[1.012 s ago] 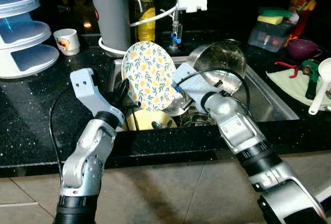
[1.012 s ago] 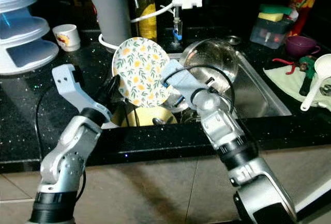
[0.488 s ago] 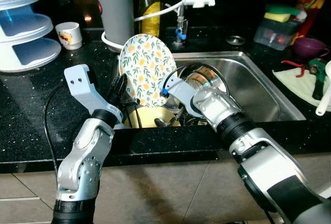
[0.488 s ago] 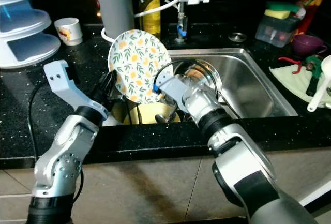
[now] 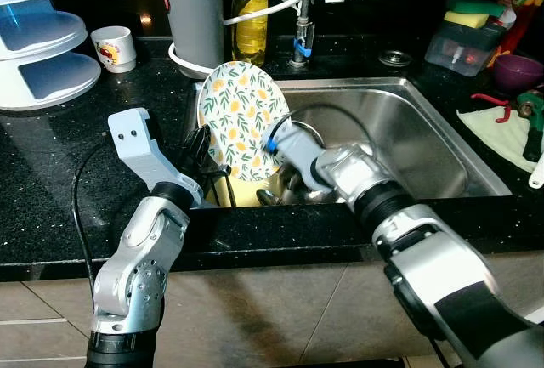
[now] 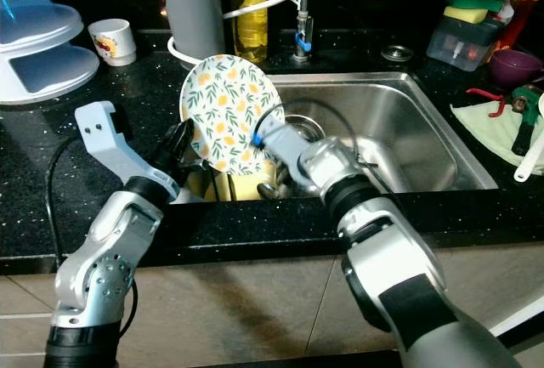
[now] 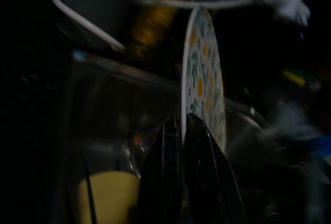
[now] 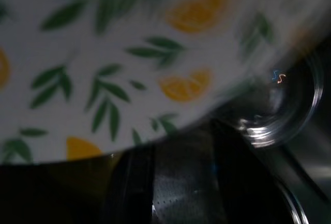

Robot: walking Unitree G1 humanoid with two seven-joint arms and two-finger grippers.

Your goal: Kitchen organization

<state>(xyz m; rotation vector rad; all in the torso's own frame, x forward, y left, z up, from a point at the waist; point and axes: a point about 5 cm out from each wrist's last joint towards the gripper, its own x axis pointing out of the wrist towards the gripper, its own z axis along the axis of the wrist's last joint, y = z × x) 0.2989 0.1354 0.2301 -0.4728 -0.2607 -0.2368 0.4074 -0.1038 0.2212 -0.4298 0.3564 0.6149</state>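
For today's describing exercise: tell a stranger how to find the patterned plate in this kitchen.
Start at the steel sink set in the black counter. At its left end, the plate stands on edge, gripped at its left rim by the left hand. It alone is white with yellow lemons and green leaves.

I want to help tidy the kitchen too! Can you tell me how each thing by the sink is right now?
Floral plate: upright on its edge over the sink, gripped at its left rim.
Left gripper: jaws shut on the plate's rim.
Right gripper: reaching into the sink beside the plate; its jaws are hidden.
Sink: right half bare, dishes piled at the left.
Yellow dish: lying low in the sink.
Small cup: upright on the counter.
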